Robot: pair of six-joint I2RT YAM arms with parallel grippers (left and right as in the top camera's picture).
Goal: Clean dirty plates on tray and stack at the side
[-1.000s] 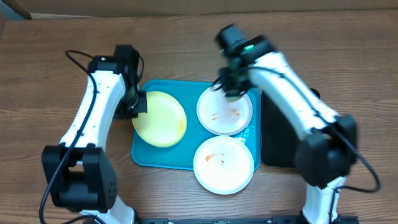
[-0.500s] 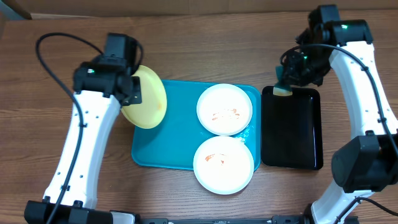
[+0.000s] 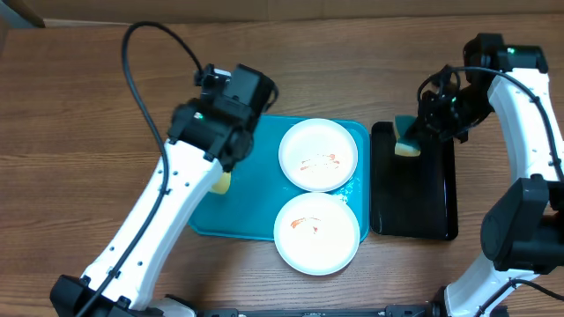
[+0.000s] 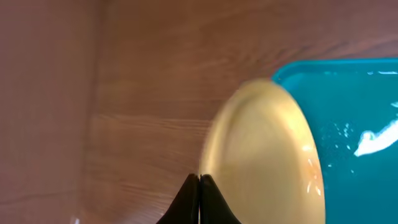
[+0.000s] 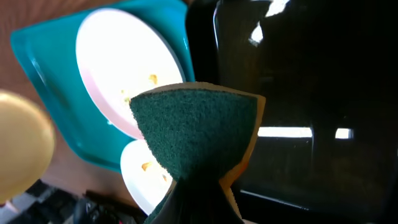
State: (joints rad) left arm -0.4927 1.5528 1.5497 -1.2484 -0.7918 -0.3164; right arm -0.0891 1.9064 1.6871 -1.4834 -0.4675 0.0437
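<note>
My left gripper [image 4: 199, 186] is shut on the rim of the pale yellow-green plate [image 4: 267, 155] and holds it tilted at the left edge of the turquoise tray [image 4: 354, 118]. In the overhead view my left arm hides all but a sliver of this plate [image 3: 222, 183]. Two white plates with orange-red smears lie on the tray [image 3: 256, 211], one at the back [image 3: 318, 155] and one at the front, overhanging the rim [image 3: 317, 232]. My right gripper [image 3: 421, 128] is shut on a green and yellow sponge [image 5: 199, 124] above the black tray.
The black rectangular tray [image 3: 414, 202] lies just right of the turquoise tray. Bare wooden table [image 3: 88, 132] lies to the left of the turquoise tray. Both arm bases stand at the table's front edge.
My left arm has swung over the tray's left side, with the yellow-green plate now tilted under it. My right gripper has moved the sponge to the right, over the black tray's back part.
</note>
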